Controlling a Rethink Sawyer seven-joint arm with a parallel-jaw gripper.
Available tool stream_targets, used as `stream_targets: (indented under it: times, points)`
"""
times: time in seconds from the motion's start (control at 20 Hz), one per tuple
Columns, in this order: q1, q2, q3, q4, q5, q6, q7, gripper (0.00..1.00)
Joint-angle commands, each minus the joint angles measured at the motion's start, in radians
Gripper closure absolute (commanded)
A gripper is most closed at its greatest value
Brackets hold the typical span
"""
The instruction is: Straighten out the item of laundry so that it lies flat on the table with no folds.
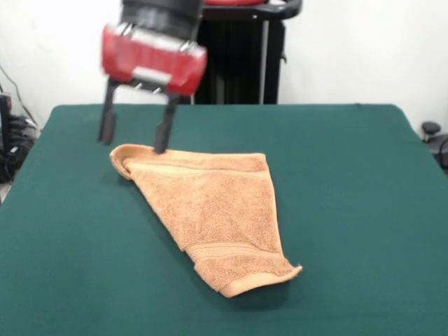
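The orange-tan terry towel (210, 210) lies on the green table (350, 182), left of the middle. Its outline is roughly triangular, with a wide far edge and a narrow hemmed end with a woven band pointing toward the camera. Its far left corner (122, 159) is curled up in a fold. My gripper (134, 136), red with two black fingers (164, 129), hangs open just above and behind that folded corner. The tip of the finger on the picture's right lines up with the towel's far edge; I cannot tell if it touches. The other finger is off the towel.
The robot's black pedestal (238, 63) stands behind the table's far edge. Cables (14, 140) lie off the table's left side. A dark object (430, 129) stands off the right side.
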Motion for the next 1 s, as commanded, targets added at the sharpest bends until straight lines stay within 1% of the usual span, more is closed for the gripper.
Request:
stream_targets:
  times: [0.05,0.15,0.25,0.35,1.0]
  points:
    - [-0.021,-0.102,0.104,0.211,-0.014,-0.075,0.21,0.0]
    - [-0.064,-0.113,0.153,0.234,-0.018,-0.051,0.178,0.0]
    - [-0.105,-0.122,0.201,0.258,-0.029,-0.07,0.171,0.0]
    - [-0.122,-0.119,0.223,0.265,-0.042,-0.085,0.165,0.0]
    - [-0.118,-0.108,0.221,0.267,-0.047,-0.084,0.153,0.0]
